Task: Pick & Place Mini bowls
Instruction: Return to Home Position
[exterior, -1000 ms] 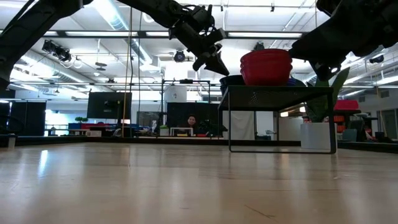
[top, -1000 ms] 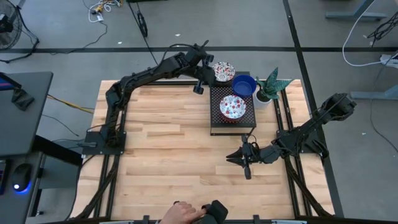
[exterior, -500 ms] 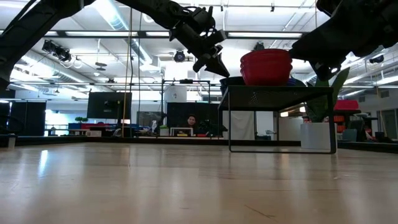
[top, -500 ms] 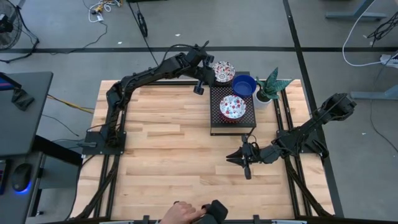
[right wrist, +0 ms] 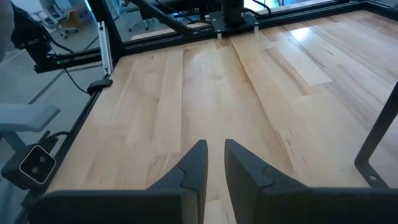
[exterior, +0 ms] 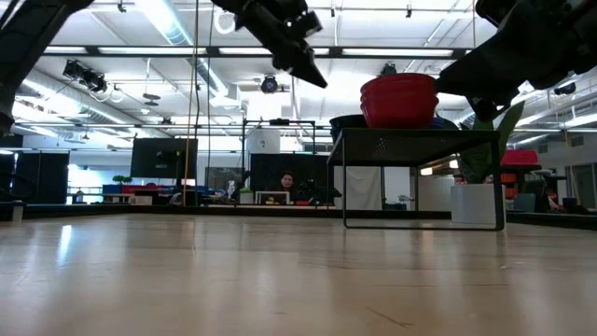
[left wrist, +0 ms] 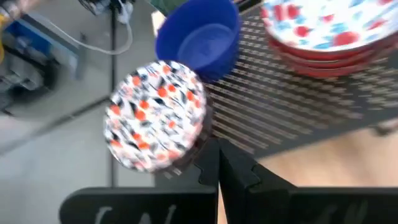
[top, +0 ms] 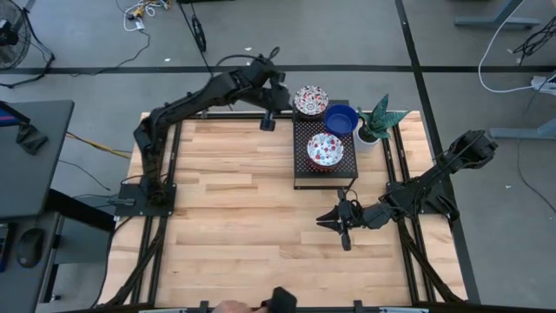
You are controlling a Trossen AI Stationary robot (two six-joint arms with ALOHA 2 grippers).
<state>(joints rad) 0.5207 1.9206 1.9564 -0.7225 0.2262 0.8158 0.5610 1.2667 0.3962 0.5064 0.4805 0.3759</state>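
Seemingly done: I logged the mini bowls (top: 325,150) stacked on the shelf (top: 346,174), none elsewhere. Left tool (top: 268,124), upper centre, was pressed together and empty; right tool (top: 321,223), lower right, slightly parted.

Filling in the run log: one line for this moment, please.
left gripper shut, empty, high beside shelf | right gripper empty, over table | bowls on shelf

Orange-patterned bowl (top: 312,98), blue bowl (top: 340,119), red-patterned bowl stack (top: 325,150): all upright on black mesh shelf (top: 304,176).
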